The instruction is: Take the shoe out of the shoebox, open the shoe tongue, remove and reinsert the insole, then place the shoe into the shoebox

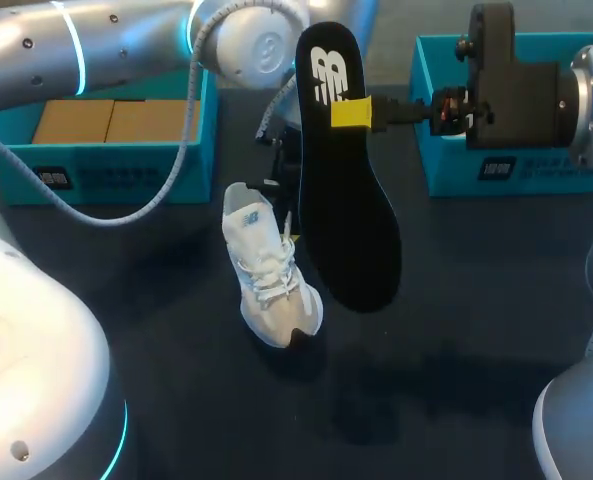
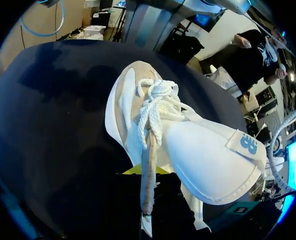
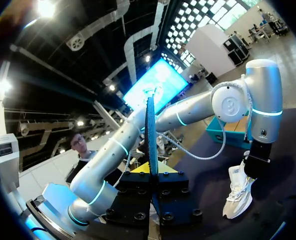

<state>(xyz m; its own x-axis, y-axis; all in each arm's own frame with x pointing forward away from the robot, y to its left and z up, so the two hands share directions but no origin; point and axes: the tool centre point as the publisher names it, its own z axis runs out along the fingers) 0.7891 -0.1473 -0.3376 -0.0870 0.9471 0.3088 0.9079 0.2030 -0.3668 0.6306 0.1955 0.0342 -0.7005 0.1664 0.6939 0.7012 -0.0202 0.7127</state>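
Observation:
A white laced shoe [image 1: 268, 270] stands on the dark table, toe toward the front. My left gripper [image 1: 282, 178] is at its right side, shut on the shoe's collar. In the left wrist view the shoe [image 2: 187, 140] fills the space ahead of the left gripper [image 2: 143, 172], with the laces bunched and the tongue's logo tab showing. A black insole [image 1: 346, 220] hangs in the air just right of the shoe, and my right gripper [image 1: 352, 112] is shut on its upper part. The right wrist view shows the insole [image 3: 150, 132] edge-on between the right gripper's [image 3: 150, 171] fingers, and the shoe [image 3: 237, 192] off to the side.
A teal shoebox [image 1: 116, 182] with a cardboard insert stands at the back left, under my left arm. A second teal box part [image 1: 456, 175] sits at the back right, behind my right wrist. Open dark tabletop lies in front of the shoe.

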